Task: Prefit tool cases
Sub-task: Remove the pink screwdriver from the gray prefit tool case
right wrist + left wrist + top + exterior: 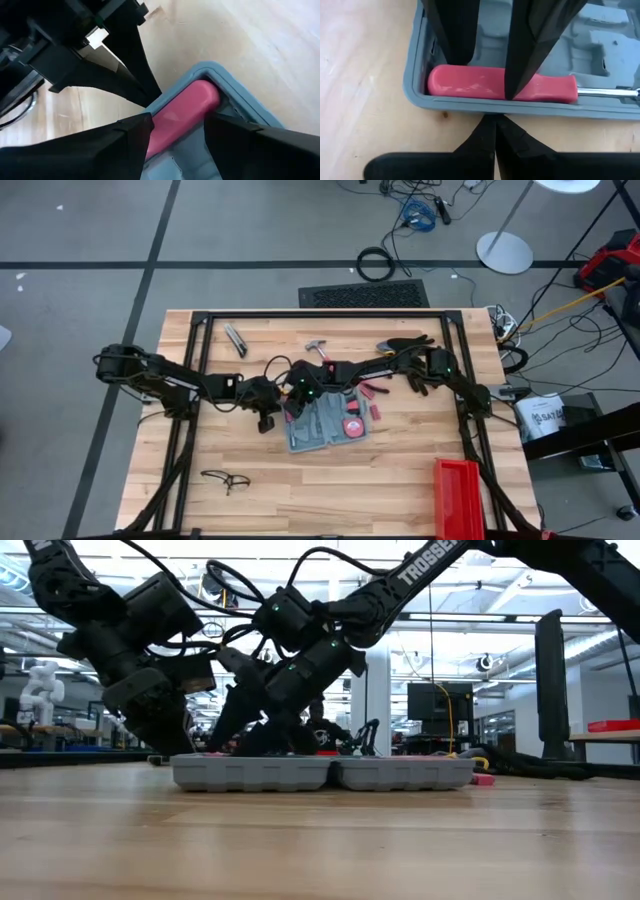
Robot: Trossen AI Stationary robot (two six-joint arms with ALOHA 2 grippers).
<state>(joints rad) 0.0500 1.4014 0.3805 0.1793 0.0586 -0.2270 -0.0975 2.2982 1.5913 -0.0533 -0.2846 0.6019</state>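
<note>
The tool case (327, 426) lies open and flat on the table, a blue-grey shell with a grey moulded tray (580, 35). A red-handled screwdriver (495, 86) lies in the tray along the case's left wall. My right gripper (177, 132) reaches in from the right. It stands open, one finger on either side of the red handle (192, 102). My left gripper (495, 125) is shut, just outside the case's left wall (470, 106). In the low view, the case (320, 773) sits flat, with both grippers over its left end. My left gripper's shut fingertips (494, 120) meet the outer wall of the case (492, 111) at its left side, beside the red handle. They come slanting down from the table's left. The case stays flat on the table. My right gripper's fingers (135, 132) straddle the handle; whether they touch it I cannot tell.
A red bin (458, 495) stands at the near right. A hammer (318, 348), a utility knife (236, 340) and a dark glove (408, 342) lie along the far side. Loose red tools (370, 392) lie right of the case, and spectacles (228, 478) lie near the front left.
</note>
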